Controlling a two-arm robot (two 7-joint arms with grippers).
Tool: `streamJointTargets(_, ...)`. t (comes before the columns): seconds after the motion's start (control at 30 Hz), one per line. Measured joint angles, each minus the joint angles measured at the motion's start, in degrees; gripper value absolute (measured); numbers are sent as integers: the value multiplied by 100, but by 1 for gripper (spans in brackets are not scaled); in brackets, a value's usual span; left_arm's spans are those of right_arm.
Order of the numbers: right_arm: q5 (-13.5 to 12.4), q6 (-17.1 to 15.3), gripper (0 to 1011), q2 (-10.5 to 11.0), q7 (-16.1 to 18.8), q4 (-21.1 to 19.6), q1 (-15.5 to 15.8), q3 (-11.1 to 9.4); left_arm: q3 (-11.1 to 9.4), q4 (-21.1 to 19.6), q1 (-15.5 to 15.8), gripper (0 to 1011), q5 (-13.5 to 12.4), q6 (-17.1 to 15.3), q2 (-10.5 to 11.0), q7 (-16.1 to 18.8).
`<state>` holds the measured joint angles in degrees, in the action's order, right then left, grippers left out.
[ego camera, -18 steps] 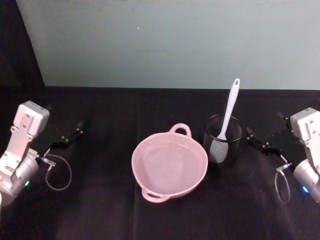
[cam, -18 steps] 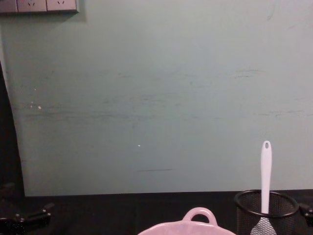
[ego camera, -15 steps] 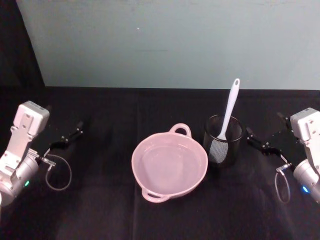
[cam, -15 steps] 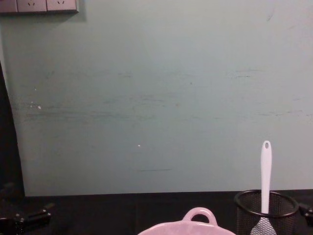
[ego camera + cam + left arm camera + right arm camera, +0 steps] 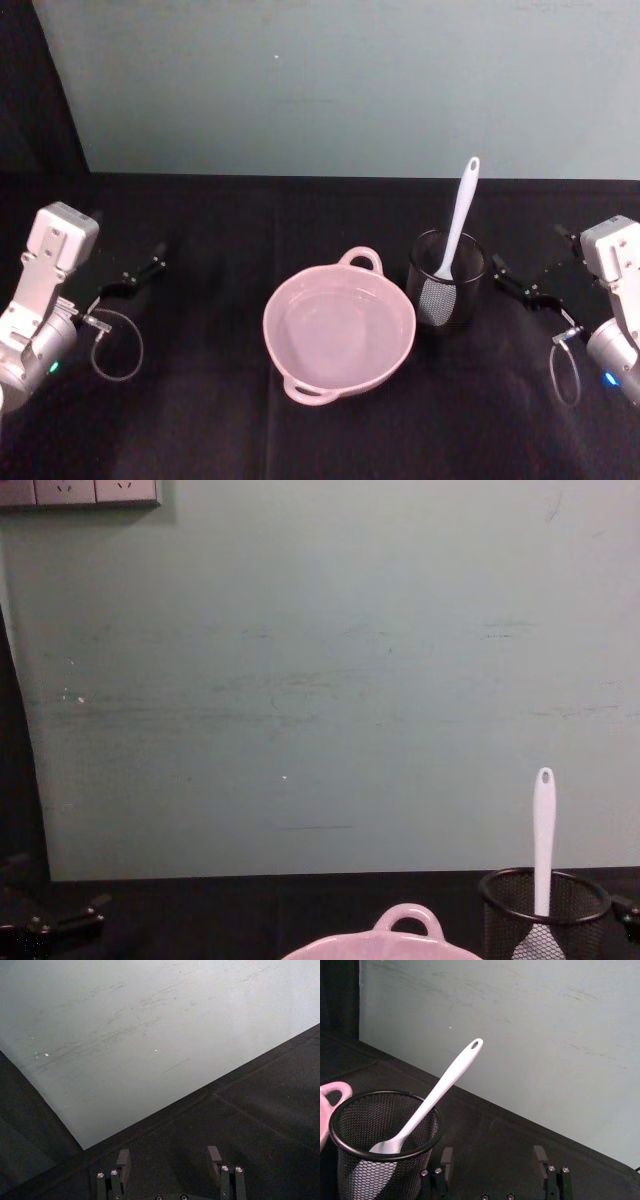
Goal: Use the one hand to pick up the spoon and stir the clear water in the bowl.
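Wall (image 5: 350, 80), one pale green-grey panel, stands behind one black table (image 5: 220, 430) that carries everything.

Two arms sit at the table's outer edges. The left arm (image 5: 45, 290) and the right arm (image 5: 615, 300) are each low over the cloth and touch none of the things. The left gripper (image 5: 168, 1151) has its two fingers spread wide with nothing between them, and it is well apart from the middle of the table. The right gripper (image 5: 493, 1150) is spread just as wide and also empty. It points toward the mesh cup from the cup's right side, near it but not touching.

One pale pink bowl (image 5: 283, 296) stands at the centre of the table. It has two loop handles, one at its far rim and one at its near rim. A faint ring inside suggests clear water, though the liquid itself is hard to make out.

One black mesh cup (image 5: 455, 305) stands just beside the bowl on its right. In the head view the two seem close enough to touch, but I cannot tell for sure.

One white spoon (image 5: 460, 215) stands in that cup with its scoop down on the bottom. Its handle leans against the rim and rises well above it, and the oval hole is at the top.
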<state>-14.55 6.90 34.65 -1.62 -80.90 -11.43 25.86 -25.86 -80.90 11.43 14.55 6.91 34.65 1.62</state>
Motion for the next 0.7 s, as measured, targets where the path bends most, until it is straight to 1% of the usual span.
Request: streamJointTargets(0.7,0,0,1003,0,0,0,0,0,0,0,0,1005,0,0,0,0)
